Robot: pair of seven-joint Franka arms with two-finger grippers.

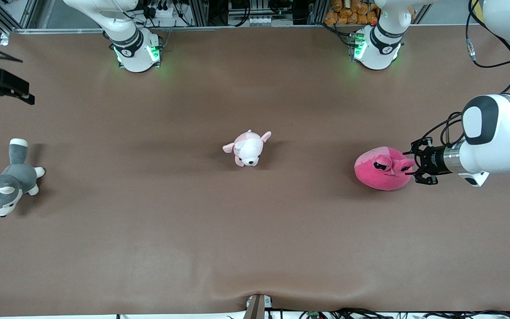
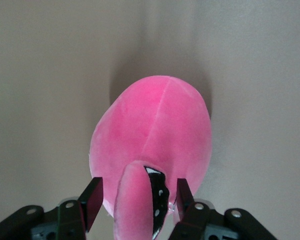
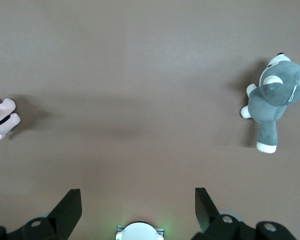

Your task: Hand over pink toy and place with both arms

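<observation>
The pink toy (image 1: 381, 168), a round hot-pink plush with droopy black eyes, lies on the brown table toward the left arm's end. My left gripper (image 1: 414, 165) is low at its side. In the left wrist view the gripper (image 2: 138, 200) is open, with its fingers (image 2: 92, 200) on either side of the toy's protruding pink part (image 2: 132, 200), with a gap between them and it. The toy's body (image 2: 155, 125) fills the middle of that view. My right gripper (image 1: 20, 91) moves high over the right arm's end of the table, open and empty (image 3: 137, 205).
A pale pink-and-white puppy plush (image 1: 247, 148) lies mid-table and shows at the edge of the right wrist view (image 3: 2, 117). A grey-and-white husky plush (image 1: 7, 186) lies at the right arm's end (image 3: 275, 100). The arm bases (image 1: 136, 51) stand along the farthest edge.
</observation>
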